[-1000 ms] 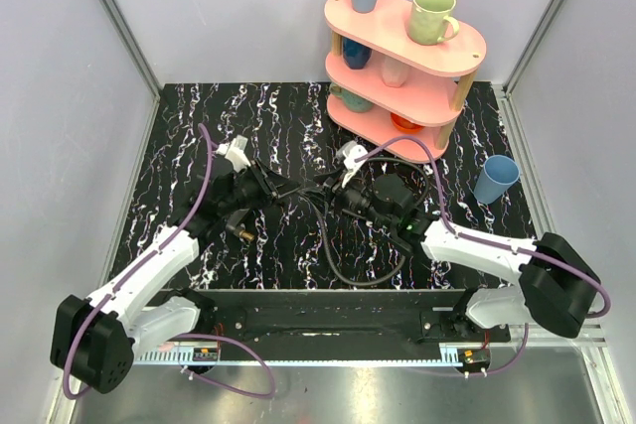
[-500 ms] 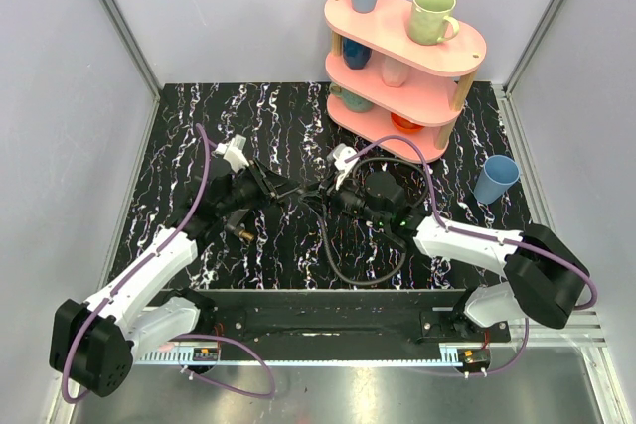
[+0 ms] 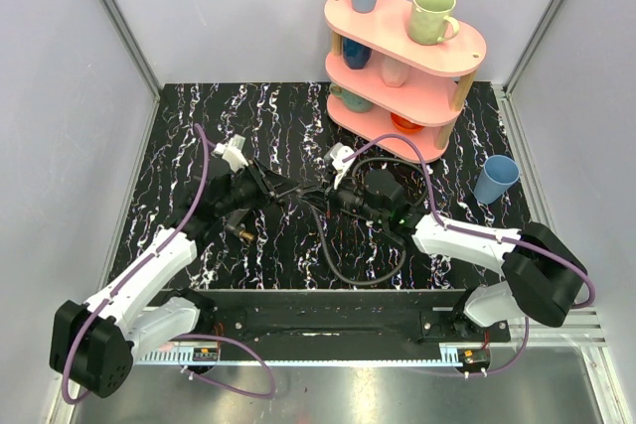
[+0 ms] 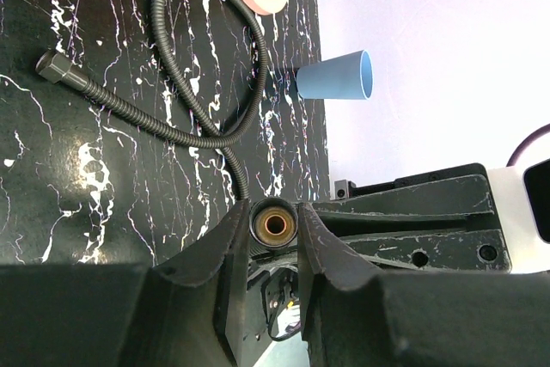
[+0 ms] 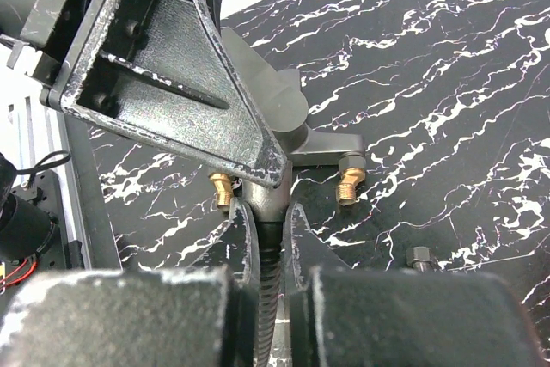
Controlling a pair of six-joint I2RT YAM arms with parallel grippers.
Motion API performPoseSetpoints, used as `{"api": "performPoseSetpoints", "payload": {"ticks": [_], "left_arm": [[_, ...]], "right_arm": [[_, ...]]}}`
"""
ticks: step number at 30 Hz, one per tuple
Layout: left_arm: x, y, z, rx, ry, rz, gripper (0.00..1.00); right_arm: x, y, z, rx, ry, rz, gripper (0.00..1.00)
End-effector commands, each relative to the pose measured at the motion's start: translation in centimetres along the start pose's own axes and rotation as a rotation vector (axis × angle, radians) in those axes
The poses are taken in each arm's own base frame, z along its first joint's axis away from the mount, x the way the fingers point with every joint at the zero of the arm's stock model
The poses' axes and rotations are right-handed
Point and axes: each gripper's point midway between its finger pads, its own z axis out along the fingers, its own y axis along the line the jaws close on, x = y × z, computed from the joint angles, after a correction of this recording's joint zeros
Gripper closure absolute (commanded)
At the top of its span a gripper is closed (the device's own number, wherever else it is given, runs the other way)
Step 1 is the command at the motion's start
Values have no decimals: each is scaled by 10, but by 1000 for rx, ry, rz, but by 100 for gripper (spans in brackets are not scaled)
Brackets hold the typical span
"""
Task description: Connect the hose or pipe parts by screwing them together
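A thin black hose [image 3: 343, 275] loops over the marbled table. My left gripper [image 4: 273, 217] is shut on its round end fitting [image 4: 275, 228], whose brass bore faces the left wrist camera. From the right, my right gripper [image 5: 269, 217] is shut on the ribbed hose [image 5: 273, 298] just behind that fitting's collar. The two grippers [image 3: 270, 189] [image 3: 333, 196] stand close together at mid-table. The hose's other nut [image 4: 53, 66] lies loose on the table. A short black angular piece [image 5: 331, 148] with brass fittings [image 5: 348, 185] lies on the table past the left gripper.
A pink three-tier shelf [image 3: 397, 57] with cups stands at the back right. A blue cup [image 3: 494, 179] stands upright near the right edge. Purple cables run along both arms. A black rail [image 3: 318, 320] bounds the near edge.
My right gripper has barely moved, staying at the hose end held by the left gripper. The left gripper has stayed put.
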Motion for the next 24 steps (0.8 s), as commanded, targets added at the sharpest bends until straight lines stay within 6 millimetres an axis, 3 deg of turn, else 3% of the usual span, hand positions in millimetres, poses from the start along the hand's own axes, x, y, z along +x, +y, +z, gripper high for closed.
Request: {"api": "performPoseSetpoints", "payload": {"ticks": [1,2,3,6,10,16,17,19,22,24], "left_arm": [[-7,-22,-8,66,-29,44,64],[-10,-22,-9,53,-40,67,48],[-11,-19,-11,22,-40,73,40],[-19,-12,-18,-53,-76,109,27],[-31,9,-31,-196,-137,103,28],[-51,62,-75,-359,-237,24,31],[-56,80,-84,-391,-274,-14,32],[-53,96,-88,-392,-272,-34,32],[-47,154,-96,-448,-295,-155,33],[-42,169,-96,-447,-298,-206,34]], "right_arm": [[-28,5,4,-29,-80,-14,100],[-24,4,3,-26,-73,-11,100],[-25,4,2,-22,-75,-9,100],[-18,1,-2,-9,-60,-5,100],[-7,-6,-8,40,-47,16,100],[4,-8,-19,56,-35,31,100],[3,-7,-20,56,-37,33,100],[4,-7,-21,53,-33,36,100],[2,-6,-22,54,-38,35,100],[2,-5,-23,50,-41,33,100]]}}
